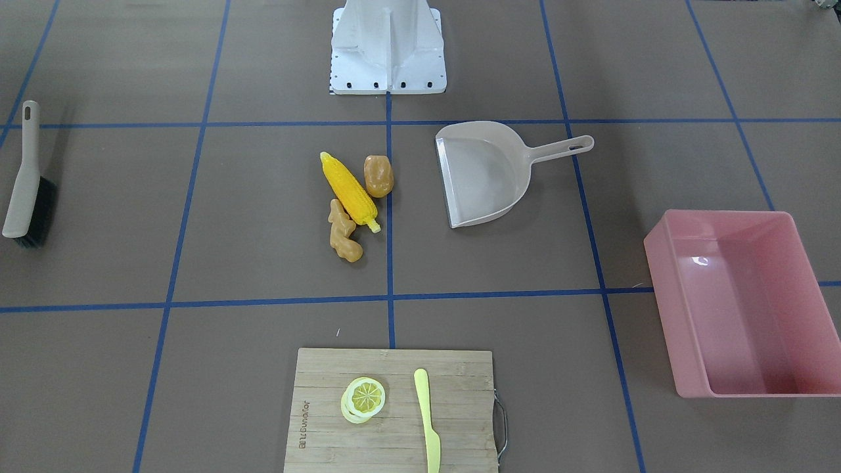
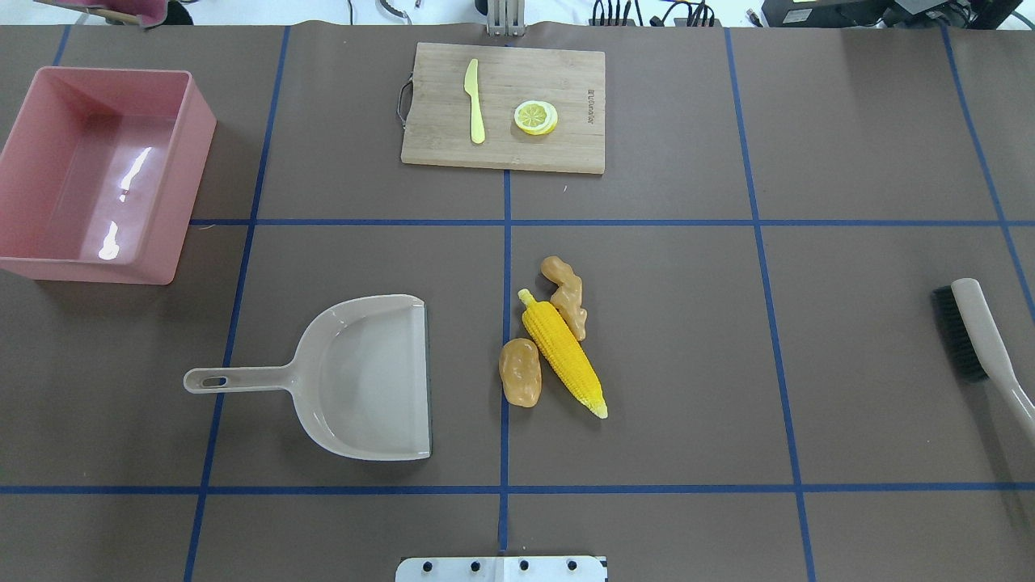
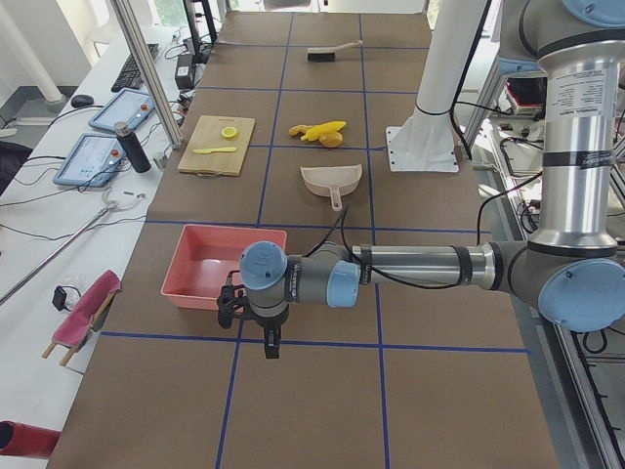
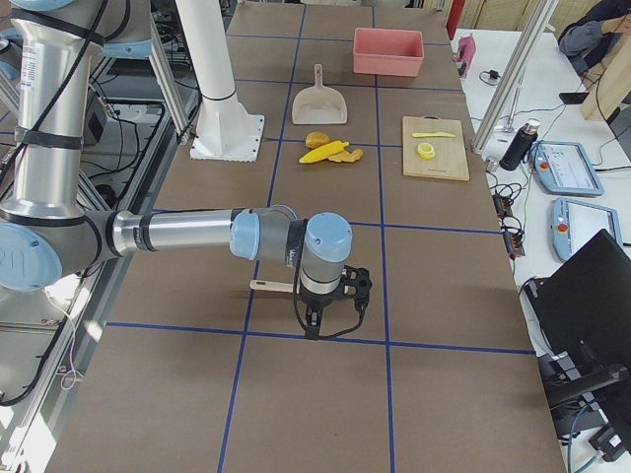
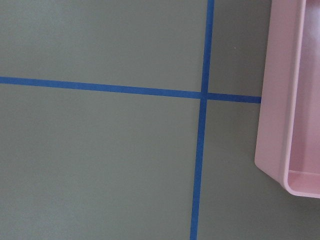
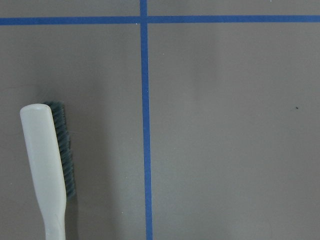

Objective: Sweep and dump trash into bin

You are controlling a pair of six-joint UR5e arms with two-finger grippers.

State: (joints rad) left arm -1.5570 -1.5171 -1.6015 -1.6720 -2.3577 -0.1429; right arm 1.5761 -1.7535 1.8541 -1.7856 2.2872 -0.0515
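The trash lies together mid-table: a yellow corn cob (image 2: 563, 353), a brown potato (image 2: 520, 372) and a tan ginger root (image 2: 566, 295). The pink bin (image 2: 89, 271) stands at the far left of the overhead view, with nothing visible inside. A beige dustpan (image 2: 364, 380) lies between bin and trash, its mouth towards the trash. A brush (image 2: 978, 339) lies at the right edge. My left gripper (image 3: 269, 344) hangs beside the bin's end, and the bin's corner (image 5: 295, 100) shows in the left wrist view. My right gripper (image 4: 314, 320) hovers beside the brush (image 6: 45, 165). I cannot tell either gripper's state.
A wooden cutting board (image 2: 566, 145) at the far edge carries a lemon slice (image 2: 535, 117) and a yellow knife (image 2: 475, 101). The robot's white base (image 1: 387, 49) stands at the near edge. A side bench with tablets (image 3: 93, 156) runs along the far side.
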